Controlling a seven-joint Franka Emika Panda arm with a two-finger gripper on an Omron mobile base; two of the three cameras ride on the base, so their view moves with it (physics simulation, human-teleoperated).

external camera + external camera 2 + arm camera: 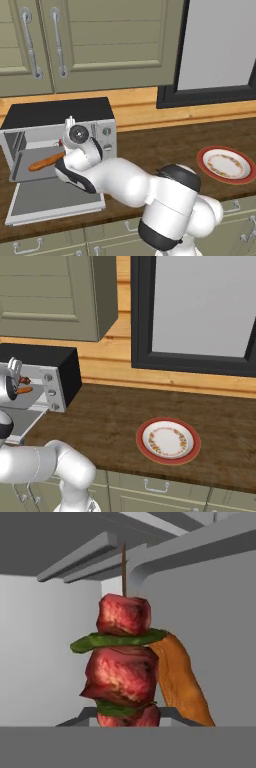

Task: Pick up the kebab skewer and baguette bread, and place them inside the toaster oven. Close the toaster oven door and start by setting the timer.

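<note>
Standing close before the camera, the skewer (122, 662) shows glossy red meat cubes, green slivers and a thin stick, pinched by the gripper (64, 142) inside the oven (57, 135); the crusty orange baguette (182, 684) at 3 o'clock; fingertips hidden.

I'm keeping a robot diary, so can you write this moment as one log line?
hand: shut on kebab skewer, inside toaster oven | baguette bread: in oven | toaster oven door: open | plate: bare
</note>
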